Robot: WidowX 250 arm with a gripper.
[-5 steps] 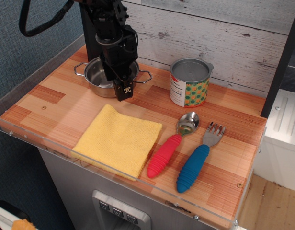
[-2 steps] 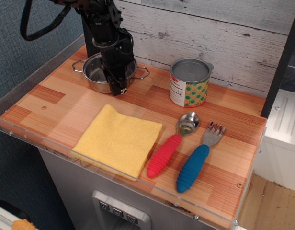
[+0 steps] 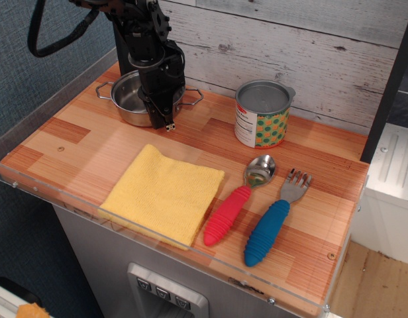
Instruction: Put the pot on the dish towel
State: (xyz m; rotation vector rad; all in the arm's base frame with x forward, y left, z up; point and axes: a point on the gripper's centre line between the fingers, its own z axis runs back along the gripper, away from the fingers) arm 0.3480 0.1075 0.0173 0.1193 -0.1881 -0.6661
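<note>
The small shiny steel pot [image 3: 127, 101] with two wire loop handles stands on the wooden counter at the back left. My black gripper [image 3: 164, 119] reaches down over the pot's front right rim, and its fingers appear closed on that rim. The arm hides part of the pot's bowl. The folded yellow dish towel [image 3: 165, 192] lies flat near the front edge, just in front of the pot and apart from it, with nothing on it.
A tin can [image 3: 260, 114] with a green-orange patterned label stands at the back middle. A red-handled spoon [image 3: 234, 205] and a blue-handled fork [image 3: 270, 228] lie right of the towel. A clear raised rim [image 3: 51, 192] runs around the counter. A plank wall is behind.
The gripper and the pot have shifted together a little to the left and back. The gripper sits about as low on the pot's rim as before. The towel, can and cutlery have not moved.
</note>
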